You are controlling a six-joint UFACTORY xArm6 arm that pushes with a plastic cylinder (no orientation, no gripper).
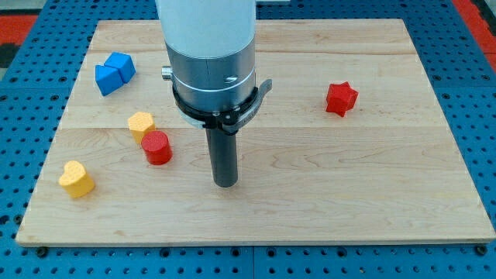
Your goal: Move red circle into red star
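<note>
the arm has no gripper, only a rod. its tip (225,184) rests on the desk (310,209), right of the red circle (157,147). it should circle to the circle's left, then push steadily right toward the red star (341,99), well apart.

On the board (310,194), my tip (225,184) sits near the middle — the red circle (157,147) to its left, a yellow block (141,124) touching that circle's upper left. Another yellow block (76,179) lies lower left, the blue block (114,73) upper left — the red star (341,98) well apart, upper right.
</note>
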